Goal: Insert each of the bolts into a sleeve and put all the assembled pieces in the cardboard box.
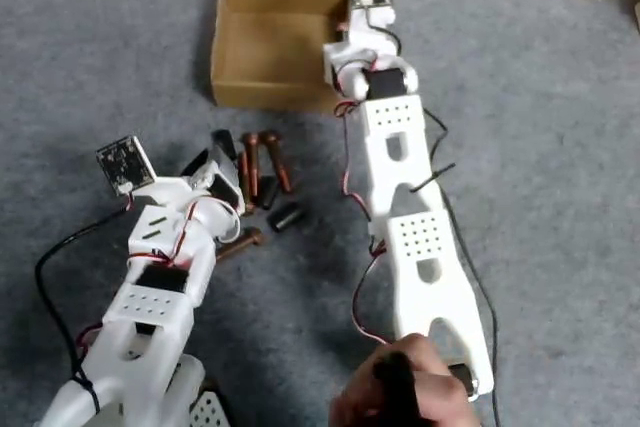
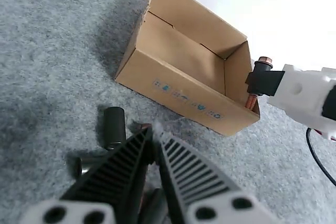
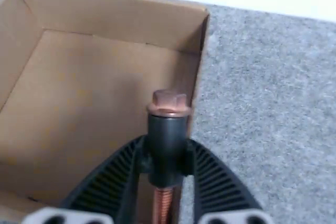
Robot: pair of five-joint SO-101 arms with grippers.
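Closest to the right wrist camera, the right claw is clenched on a black sleeve with a copper bolt seated through it. The bolt head sits above the sleeve and the thread hangs below. This assembled piece is held upright over the cardboard box, at the box's 3 o'clock wall as read in the high view. Whether it hangs wholly inside the opening cannot be told.

The left claw is positioned low over the loose parts, at 9 o'clock of the pile. Its jaws are drawn together. Nothing is pinched between them.

On the grey table, at 6 o'clock of the box, two bare bolts lie side by side. A third bolt lies nearer the left arm. Two spare sleeves lie just beside the pair of bolts, toward 5 o'clock.

Progress is judged as early:
- One piece is assembled but not yet released.
- It is taken to be the first for the box, since the visible box floor carries no other.
- At least three bolts are to be sleeved and delivered.

The next step is judged to be release of the held piece into the box.
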